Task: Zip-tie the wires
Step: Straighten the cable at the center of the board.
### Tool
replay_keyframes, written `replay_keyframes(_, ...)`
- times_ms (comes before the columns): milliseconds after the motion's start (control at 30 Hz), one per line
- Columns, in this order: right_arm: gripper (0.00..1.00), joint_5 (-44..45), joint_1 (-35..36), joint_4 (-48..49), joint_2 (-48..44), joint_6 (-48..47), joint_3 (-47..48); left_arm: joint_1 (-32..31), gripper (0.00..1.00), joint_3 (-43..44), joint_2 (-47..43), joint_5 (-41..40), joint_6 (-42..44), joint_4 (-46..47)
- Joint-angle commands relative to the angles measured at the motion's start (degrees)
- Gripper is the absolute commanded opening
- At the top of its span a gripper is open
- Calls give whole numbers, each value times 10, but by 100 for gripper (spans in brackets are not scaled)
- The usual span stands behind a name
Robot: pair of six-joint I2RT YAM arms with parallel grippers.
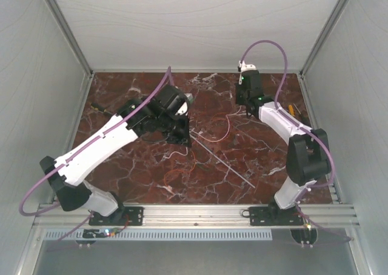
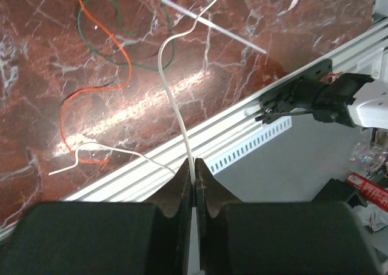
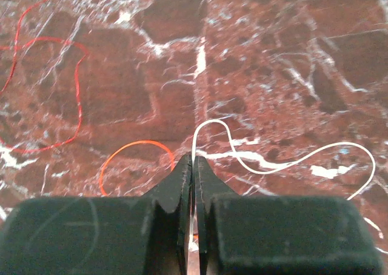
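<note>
**Item 1, wires (image 2: 128, 66):** very thin, flexible strands in orange, white and 1 dark green. They lie in loose curls on the tabletop (image 1: 121, 178), from the centre toward the near side, and are not yet bundled.

**Item 2, zip tie (image 1: 224, 161):** a straight, stiff, pale strip. It lies flat on a diagonal just beside the curls, and neither claw touches it.

**Item 3, left gripper (image 2: 194, 166):** its fingers are pressed together on a white strand (image 2: 173, 99), which runs off in a soft S toward the tie.

**Item 4, right gripper (image 3: 193, 161):** it is likewise clamped on a white loop (image 3: 210, 120). We cannot tell whether this is the same strand.

**Item 5, tabletop:** a glossy red-brown marble pattern with white veins, which looks slick.

**Handling note:** we judge the step in hand to be gathering the strands into 1 bundle.
- Hold both pinches firm and travel slowly.
- Lay the white length over the orange curls instead of drawing it taut.
- We expect wire this fine and springy to slip or recoil easily.
- The pale veins may hide the white wire.
</note>
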Motion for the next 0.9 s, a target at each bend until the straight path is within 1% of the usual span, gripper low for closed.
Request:
replay_keyframes(0,0,-33,13,-13,8,15,-10,-2,0,-33,-27,-3,-24,-27)
replay_keyframes(133,0,-49,14,-14,23,19,-21,-2,0,-65,-40,-6,-41,-29)
replay_keyframes(300,0,-71,19,-27,52,35,-10,2,0,-105,-46,-13,-47,-45)
replay_keyframes(667,0,-68,46,-26,84,58,-16,40,0,-194,-60,9,-63,-17)
replay_keyframes(867,0,-55,59,-27,98,66,-15,54,0,-205,-58,12,-56,-17)
